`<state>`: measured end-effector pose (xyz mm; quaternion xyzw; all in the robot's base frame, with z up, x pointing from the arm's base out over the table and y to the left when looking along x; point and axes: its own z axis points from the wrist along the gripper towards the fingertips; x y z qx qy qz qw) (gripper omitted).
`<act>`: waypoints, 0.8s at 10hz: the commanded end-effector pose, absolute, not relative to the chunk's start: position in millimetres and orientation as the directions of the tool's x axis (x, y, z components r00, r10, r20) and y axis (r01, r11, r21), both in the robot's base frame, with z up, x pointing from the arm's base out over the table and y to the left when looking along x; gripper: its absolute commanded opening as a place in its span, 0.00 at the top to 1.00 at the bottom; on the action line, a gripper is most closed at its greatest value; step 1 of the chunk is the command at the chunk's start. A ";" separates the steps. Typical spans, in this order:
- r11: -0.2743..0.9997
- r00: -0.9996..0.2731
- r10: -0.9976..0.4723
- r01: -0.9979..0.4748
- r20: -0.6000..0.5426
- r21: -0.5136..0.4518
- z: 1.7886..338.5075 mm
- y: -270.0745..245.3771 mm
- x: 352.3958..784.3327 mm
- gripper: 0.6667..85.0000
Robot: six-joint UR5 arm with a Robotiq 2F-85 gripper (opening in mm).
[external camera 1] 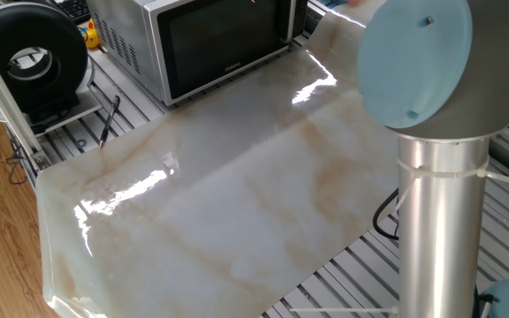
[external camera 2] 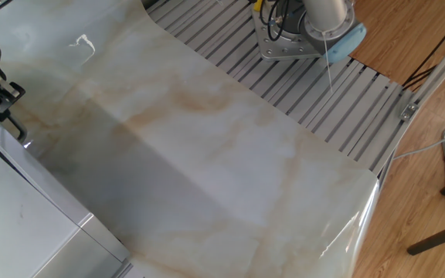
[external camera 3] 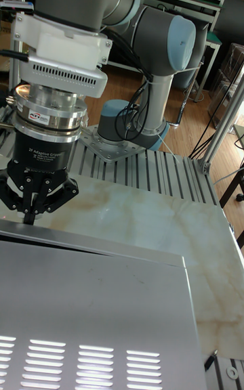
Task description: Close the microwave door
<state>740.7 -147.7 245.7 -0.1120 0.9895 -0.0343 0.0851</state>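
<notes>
The microwave [external camera 1: 148,40] stands at the back of the table, silver with vented side slots. Its door [external camera 1: 228,35], dark glass with a small white logo at the lower edge, is slightly ajar. From behind, the tall fixed view shows the microwave's top [external camera 3: 95,309] with my gripper [external camera 3: 28,217] hanging just beyond its front edge, fingers drawn together to a point and holding nothing. In the other fixed view the gripper [external camera 2: 6,116] is at the far left, beside the microwave's [external camera 2: 22,224] front edge. In the first fixed view the gripper does not show.
A marble-patterned sheet [external camera 1: 237,194] covers the table in front of the microwave. A round black fan-like device [external camera 1: 29,57] sits at the left of it. The arm's column [external camera 1: 436,221] fills the right foreground. The arm's base [external camera 2: 292,42] is bolted to the slatted table.
</notes>
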 end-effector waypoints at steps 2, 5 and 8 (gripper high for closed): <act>0.969 -0.957 -0.242 -0.230 -0.161 -0.091 247.7 -145.4 745.7 0.99; 0.968 -0.956 -0.247 -0.234 -0.161 -0.094 248.7 -143.5 749.2 0.99; 0.967 -0.955 -0.249 -0.237 -0.161 -0.093 248.1 -143.6 750.4 0.99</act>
